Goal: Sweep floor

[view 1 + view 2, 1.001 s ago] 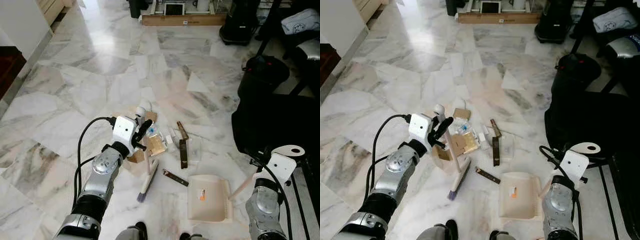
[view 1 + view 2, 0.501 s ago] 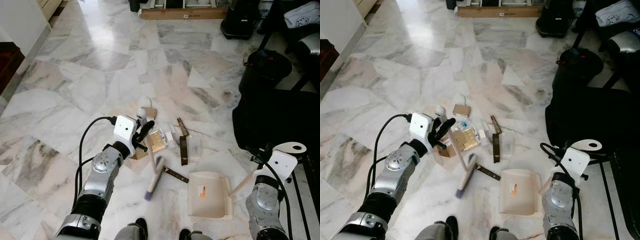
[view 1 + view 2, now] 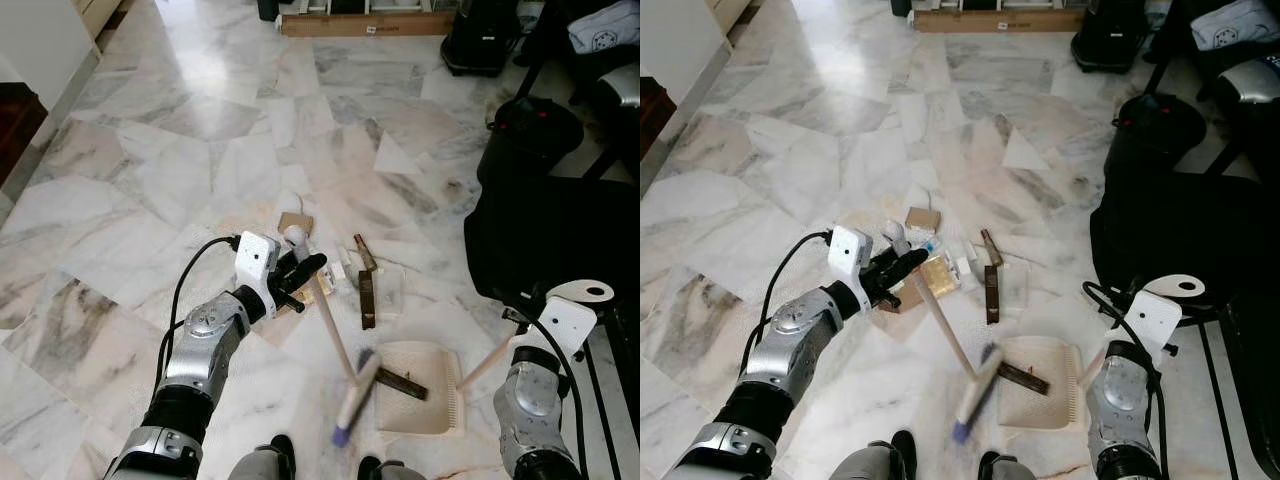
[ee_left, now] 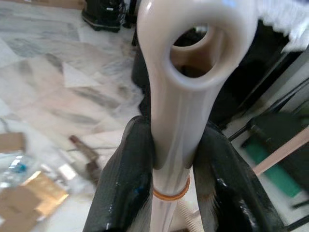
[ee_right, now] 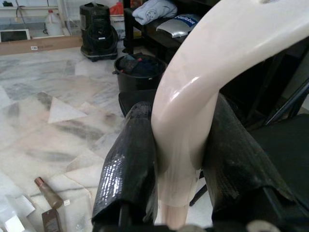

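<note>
Left gripper (image 3: 300,272) clamps the cream-handled broom (image 3: 335,340); its head meets the cream plastic dustpan (image 3: 435,410), whose handle the right gripper (image 5: 181,159) grips. Next: sweep scattered litter (image 3: 365,290) beyond the dustpan inward.

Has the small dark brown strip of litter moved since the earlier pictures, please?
Yes. The dark strip, earlier on the floor left of the dustpan, now lies inside it, with the brush head at the pan's left edge.
</note>
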Motion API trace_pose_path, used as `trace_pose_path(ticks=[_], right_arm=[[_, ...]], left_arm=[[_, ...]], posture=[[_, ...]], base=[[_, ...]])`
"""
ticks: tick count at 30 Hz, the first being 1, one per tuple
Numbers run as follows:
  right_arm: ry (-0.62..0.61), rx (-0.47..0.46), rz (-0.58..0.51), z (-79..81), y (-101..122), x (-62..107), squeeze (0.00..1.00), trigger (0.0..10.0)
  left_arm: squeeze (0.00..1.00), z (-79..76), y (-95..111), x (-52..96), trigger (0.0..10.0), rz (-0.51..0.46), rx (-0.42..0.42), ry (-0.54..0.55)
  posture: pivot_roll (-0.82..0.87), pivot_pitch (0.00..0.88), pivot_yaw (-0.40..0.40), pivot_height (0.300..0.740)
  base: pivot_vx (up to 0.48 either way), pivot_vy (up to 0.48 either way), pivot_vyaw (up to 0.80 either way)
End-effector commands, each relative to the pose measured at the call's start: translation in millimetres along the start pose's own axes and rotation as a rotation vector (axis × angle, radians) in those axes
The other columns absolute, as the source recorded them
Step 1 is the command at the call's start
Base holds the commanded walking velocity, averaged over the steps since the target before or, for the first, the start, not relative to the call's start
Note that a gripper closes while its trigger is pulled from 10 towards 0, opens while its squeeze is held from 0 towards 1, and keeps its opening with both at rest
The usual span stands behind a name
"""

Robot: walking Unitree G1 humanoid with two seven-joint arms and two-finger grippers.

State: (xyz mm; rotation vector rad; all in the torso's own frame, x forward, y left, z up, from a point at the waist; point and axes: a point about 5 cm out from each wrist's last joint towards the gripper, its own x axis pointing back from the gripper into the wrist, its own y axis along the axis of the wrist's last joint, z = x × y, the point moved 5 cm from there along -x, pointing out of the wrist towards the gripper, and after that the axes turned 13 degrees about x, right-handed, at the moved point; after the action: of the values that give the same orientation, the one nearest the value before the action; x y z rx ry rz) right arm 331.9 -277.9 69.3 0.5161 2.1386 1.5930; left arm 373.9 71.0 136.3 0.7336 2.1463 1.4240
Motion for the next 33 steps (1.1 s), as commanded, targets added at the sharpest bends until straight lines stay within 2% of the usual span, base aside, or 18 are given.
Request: trace_pose_path(ticks=[1,3,5,9,13,16,19,24,27,33], right_arm=[[0.014,0.008,0.048,1.2,-11,3.8,0.0,10.0],[0.017,-0.001,0.051,2.1,-11,2.4,0.0,10.0],[0.018,-0.014,0.047,2.9,-8,0.1,0.0,10.0],[0.018,-0.023,0.04,2.9,-5,-1.9,0.0,10.0],[-0.013,-0.089,0.02,-2.4,2,-5.9,0.0,10.0],[-0.014,-0.103,-0.013,-3.3,10,-7.8,0.0,10.0],[-0.01,-0.122,-0.07,-5.0,23,-8.3,0.0,10.0],[-0.015,-0.139,-0.116,-11.2,32,-5.2,0.0,10.0],[-0.028,-0.148,-0.141,-18.2,37,-0.8,0.0,10.0],[-0.06,-0.201,-0.164,-28.2,50,1.9,0.0,10.0]], left_arm=[[0.0,-3.6,15,-2.3,10.0,-0.053,0.034,-0.028],[0.0,-3.2,19,-3.2,10.0,-0.06,0.014,-0.023],[0.0,-1.4,33,-4.2,10.0,-0.112,-0.027,0.007],[0.0,-0.8,44,-4.0,10.0,-0.149,-0.052,0.022],[0.0,-8.7,73,-0.9,10.0,-0.26,-0.186,0.042],[0.0,-12.0,90,-0.9,10.0,-0.33,-0.278,0.072],[0.0,-14.4,105,-2.4,10.0,-0.399,-0.297,0.096],[0.0,-14.0,106,-3.8,10.0,-0.422,-0.34,0.129],[0.0,-9.3,93,-3.3,10.0,-0.395,-0.412,0.171],[0.0,3.8,67,2.2,10.0,-0.359,-0.412,0.25]], posture=[[0.12,0.171,0.025,0.74],[0.12,0.16,0.023,0.74],[0.12,0.131,0.023,0.74],[0.11,0.111,0.023,0.74],[0.09,0.058,0.022,0.74],[0.09,0.042,0.019,0.74],[0.07,0.033,0.016,0.74],[0.07,0.02,0.007,0.74],[0.07,0.014,0.004,0.74],[0.05,0.0,-0.005,0.74]], base=[[0.0,0.0,0.0],[0.0,0.0,0.0],[0.0,0.0,0.0],[0.0,0.0,0.0],[0.0,0.0,0.0],[0.0,0.0,0.0],[0.0,0.0,0.0],[0.0,0.0,0.0],[0.0,0.0,0.0],[0.0,0.0,0.0]])
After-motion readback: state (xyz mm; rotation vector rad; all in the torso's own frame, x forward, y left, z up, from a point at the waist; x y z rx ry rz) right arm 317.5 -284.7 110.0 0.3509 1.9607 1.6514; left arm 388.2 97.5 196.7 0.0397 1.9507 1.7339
